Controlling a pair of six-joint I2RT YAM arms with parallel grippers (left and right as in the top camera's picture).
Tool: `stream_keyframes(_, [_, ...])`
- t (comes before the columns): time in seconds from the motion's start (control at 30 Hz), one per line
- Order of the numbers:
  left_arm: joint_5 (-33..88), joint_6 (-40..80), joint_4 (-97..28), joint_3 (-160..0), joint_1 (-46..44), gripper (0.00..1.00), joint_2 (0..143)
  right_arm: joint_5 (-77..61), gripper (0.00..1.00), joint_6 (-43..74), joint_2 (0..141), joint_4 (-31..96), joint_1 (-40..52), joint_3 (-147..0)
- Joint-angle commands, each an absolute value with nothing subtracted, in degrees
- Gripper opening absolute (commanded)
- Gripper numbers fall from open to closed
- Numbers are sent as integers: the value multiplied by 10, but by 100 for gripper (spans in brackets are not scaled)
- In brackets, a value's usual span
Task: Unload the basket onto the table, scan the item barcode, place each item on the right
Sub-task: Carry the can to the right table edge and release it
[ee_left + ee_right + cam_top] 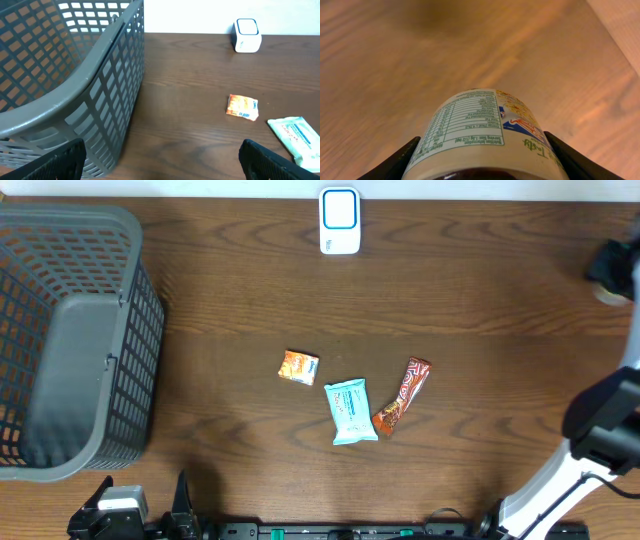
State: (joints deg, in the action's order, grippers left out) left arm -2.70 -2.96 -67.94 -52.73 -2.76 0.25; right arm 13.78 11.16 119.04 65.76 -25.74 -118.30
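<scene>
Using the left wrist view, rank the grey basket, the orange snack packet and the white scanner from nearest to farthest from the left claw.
1. Grey basket: closest, beside the left claw, on the view's left.
2. Orange snack packet: mid-table, ahead to the right.
3. White scanner: farthest, at the table's far edge.

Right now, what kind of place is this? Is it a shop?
It looks like a pretend shop checkout on a brown wooden table: a small white-and-blue box, likely the scanner, a grey plastic mesh basket, and wrapped snacks. The right gripper holds a labelled jar.
</scene>
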Motion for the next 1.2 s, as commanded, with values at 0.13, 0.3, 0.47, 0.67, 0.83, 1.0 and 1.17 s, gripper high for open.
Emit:
stream_keyframes(0.13, [-21, -27, -679, -528, -25, 98, 2, 71, 59, 159, 1265, 660, -391, -1183])
stream_keyframes(0.3, [-21, -27, -679, -528, -25, 98, 2, 79, 59, 158, 1353, 662, -424, -1183])
stream_keyframes(0.47, [-21, -27, -679, -528, -25, 98, 2, 96, 61, 151, 1413, 659, -446, -1183])
stream_keyframes(0.67, [-21, -27, -679, -528, -25, 98, 2, 59, 76, 145, 1395, 657, -473, -1185])
stream_keyframes(0.83, [-21, -27, -677, -528, -25, 98, 2, 13, 99, 145, 1312, 654, -481, -1185])
stream_keyframes(1.0, [-32, -27, -636, -526, -25, 98, 2, -43, 99, 148, 1219, 643, -477, -1185])
stream_keyframes(1.17, [-39, -27, -472, -487, -25, 97, 2, -132, 99, 148, 1137, 635, -445, -1185])
